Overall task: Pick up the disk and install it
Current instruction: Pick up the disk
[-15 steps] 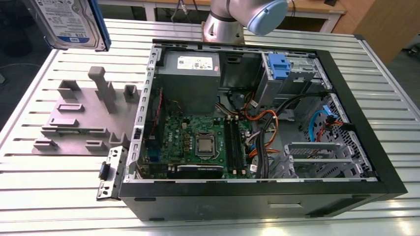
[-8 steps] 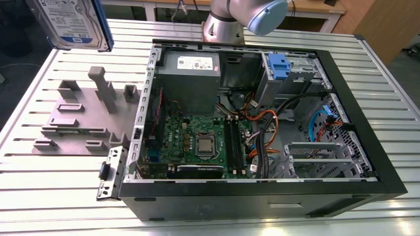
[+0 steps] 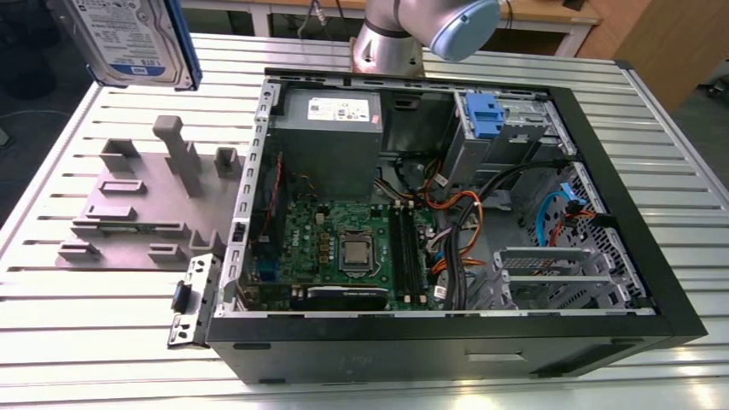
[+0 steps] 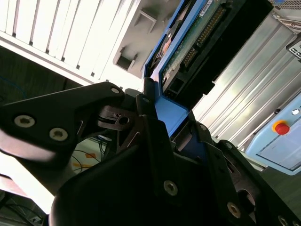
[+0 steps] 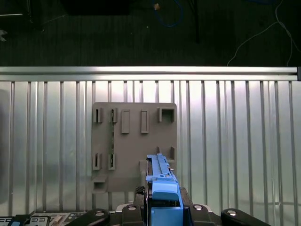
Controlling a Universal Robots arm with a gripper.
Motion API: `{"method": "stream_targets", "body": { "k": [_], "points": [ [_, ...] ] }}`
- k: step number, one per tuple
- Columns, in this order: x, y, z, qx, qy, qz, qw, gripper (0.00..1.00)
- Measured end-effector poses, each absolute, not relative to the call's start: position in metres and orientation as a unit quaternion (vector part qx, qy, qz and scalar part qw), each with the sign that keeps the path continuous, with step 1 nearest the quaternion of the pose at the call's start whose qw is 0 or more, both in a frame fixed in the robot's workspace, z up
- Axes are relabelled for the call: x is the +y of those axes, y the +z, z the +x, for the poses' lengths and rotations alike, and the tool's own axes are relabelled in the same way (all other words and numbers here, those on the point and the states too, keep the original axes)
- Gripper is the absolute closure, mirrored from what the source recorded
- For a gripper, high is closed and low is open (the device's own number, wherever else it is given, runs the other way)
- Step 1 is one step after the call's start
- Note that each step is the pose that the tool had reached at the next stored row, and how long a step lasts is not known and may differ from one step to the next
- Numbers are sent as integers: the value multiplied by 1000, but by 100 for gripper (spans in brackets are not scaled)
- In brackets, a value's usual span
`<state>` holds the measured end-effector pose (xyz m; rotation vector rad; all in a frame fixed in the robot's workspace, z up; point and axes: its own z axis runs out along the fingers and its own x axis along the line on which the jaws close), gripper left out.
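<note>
Exterior view: the disk (image 3: 128,38) hangs label-out at the upper left of the frame, above the ribbed aluminium tabletop (image 3: 68,325). Below it lies a grey holder plate (image 3: 137,205). At centre, the open computer case (image 3: 456,213) bares its motherboard (image 3: 341,243). The arm's base (image 3: 393,43) stands at the top edge, with wooden furniture (image 3: 672,43) at the upper right.

Second wrist view: the black tool (image 4: 169,117) is clamped on the disk's blue bracket (image 4: 175,109), the drive's circuit board facing the camera. A red button (image 4: 281,127) sits on a pale box (image 4: 277,150) beyond.

First wrist view: the disk, seen edge-on, is poised over the holder plate and the tabletop slats. Past the tabletop's edge is dark floor (image 5: 117,37) strewn with cables (image 5: 263,33).
</note>
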<state>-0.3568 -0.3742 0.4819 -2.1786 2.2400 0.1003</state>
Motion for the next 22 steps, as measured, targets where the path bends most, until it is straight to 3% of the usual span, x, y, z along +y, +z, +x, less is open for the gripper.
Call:
{"method": "stream_targets", "body": {
  "k": [22],
  "points": [
    [-390,482,-356,712,31,-702,7,64]
  ]
}}
